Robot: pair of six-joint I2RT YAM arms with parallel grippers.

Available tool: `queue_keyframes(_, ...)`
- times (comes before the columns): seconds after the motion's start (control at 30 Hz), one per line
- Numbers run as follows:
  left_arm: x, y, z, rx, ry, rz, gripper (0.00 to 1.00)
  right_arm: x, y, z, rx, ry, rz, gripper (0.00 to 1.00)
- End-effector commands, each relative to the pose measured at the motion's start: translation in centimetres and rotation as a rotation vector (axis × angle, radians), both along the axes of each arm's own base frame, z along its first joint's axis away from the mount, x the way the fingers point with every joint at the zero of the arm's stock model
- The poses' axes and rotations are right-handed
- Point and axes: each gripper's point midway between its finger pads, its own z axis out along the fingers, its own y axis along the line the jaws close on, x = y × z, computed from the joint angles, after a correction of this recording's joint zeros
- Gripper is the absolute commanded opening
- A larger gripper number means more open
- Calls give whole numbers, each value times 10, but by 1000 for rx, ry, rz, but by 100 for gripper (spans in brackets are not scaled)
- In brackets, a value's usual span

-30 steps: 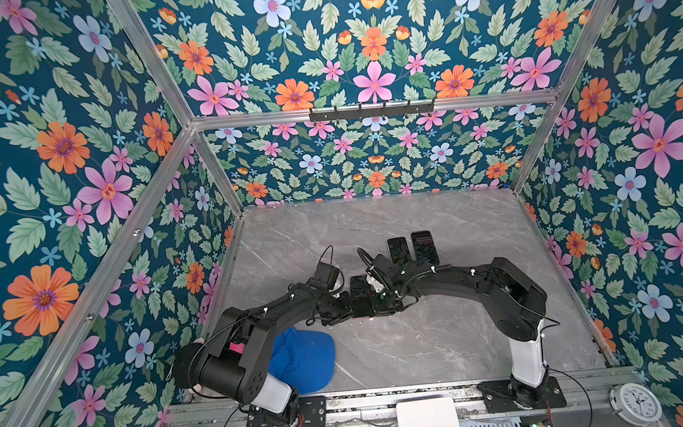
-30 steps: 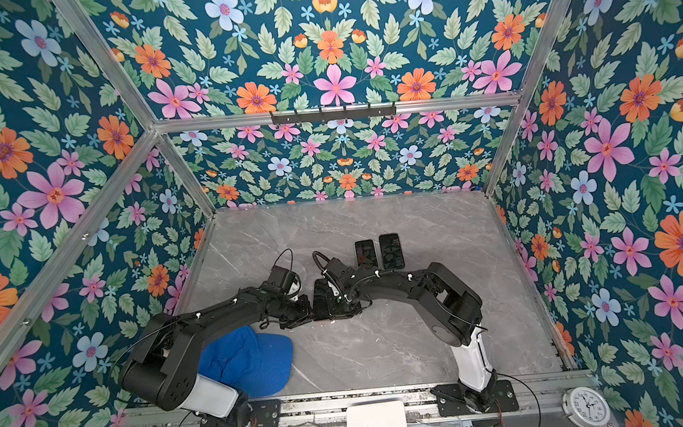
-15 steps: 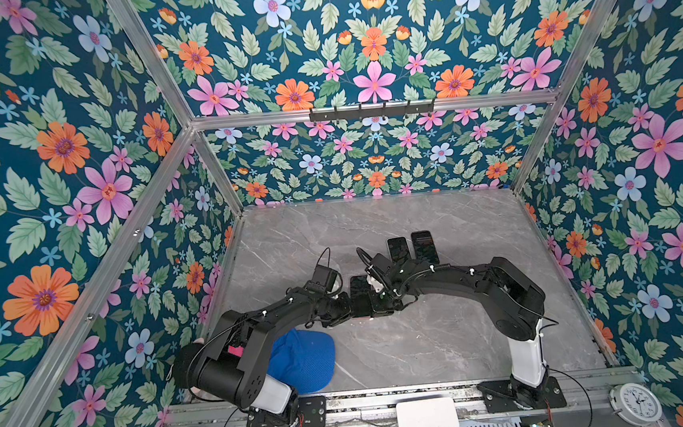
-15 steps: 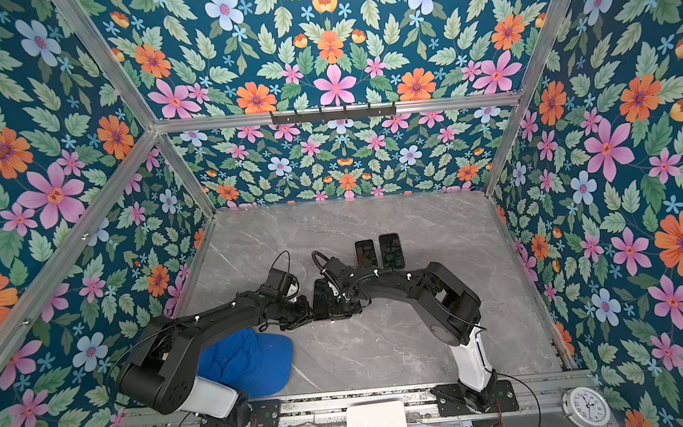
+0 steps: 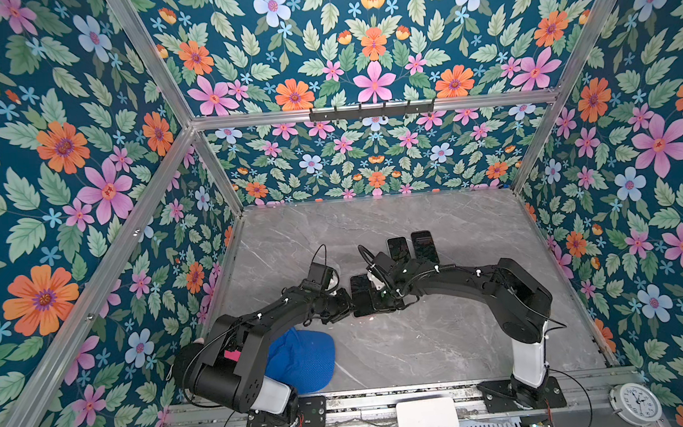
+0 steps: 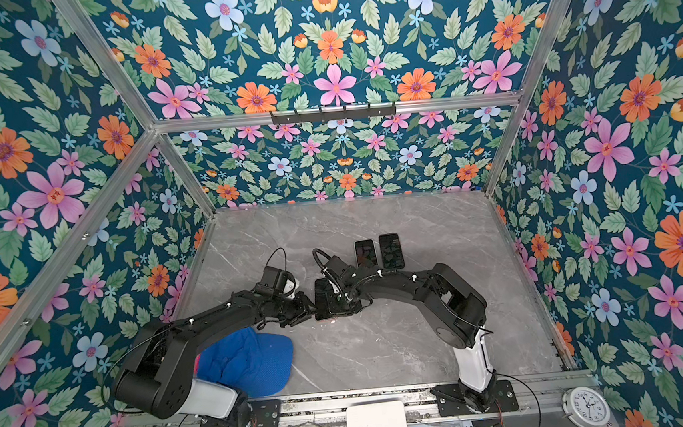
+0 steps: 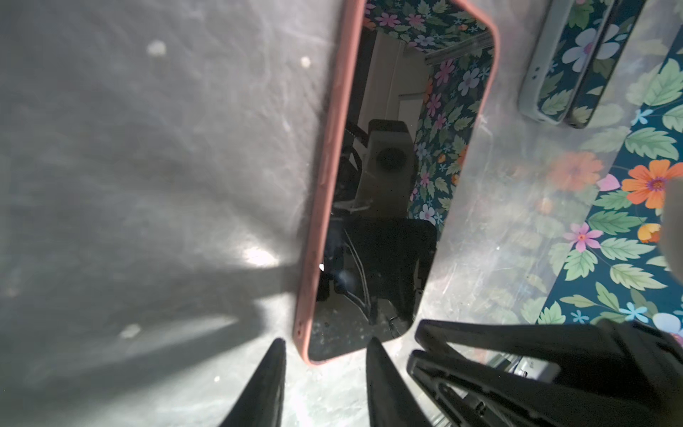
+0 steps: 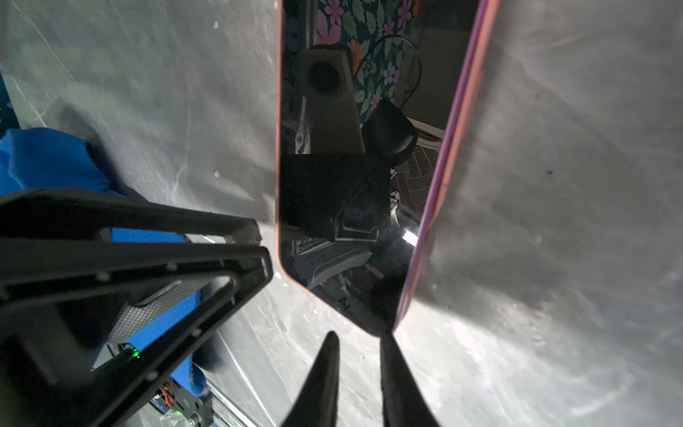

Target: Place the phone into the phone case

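Phone (image 7: 388, 166) — glossy black screen, pink case (image 7: 325, 177) hugging its rim — lies flat on the table (image 5: 445, 339). Left gripper (image 7: 325, 340) at its 7 o'clock corner, right gripper (image 8: 359, 334) at 5, both slightly parted, gripping nothing.

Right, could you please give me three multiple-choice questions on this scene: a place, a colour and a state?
1. The blue cap lies:
A) against the back wall
B) beside the left arm base
C) beside the right arm's base

2. The phone case central in the left wrist view is:
A) yellow
B) black
C) pink

3. The phone in it lies:
A) flat, screen up
B) on edge
C) screen down

Answers:
1 B, the cap is tucked against that base.
2 C, its rim is pink.
3 A, the screen reflects the walls above.
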Motion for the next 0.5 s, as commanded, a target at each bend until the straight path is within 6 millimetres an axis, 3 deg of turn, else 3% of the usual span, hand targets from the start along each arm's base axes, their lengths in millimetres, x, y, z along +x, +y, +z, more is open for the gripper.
queue_keyframes(0.0, 2, -2, 0, -13, -13, -19, 39, 5, 0, 0, -9, -14, -15, 23)
queue_keyframes(0.47, 0, -6, -12, -31, 12, -23, 38, 6, 0, -12, -14, 16, -18, 19)
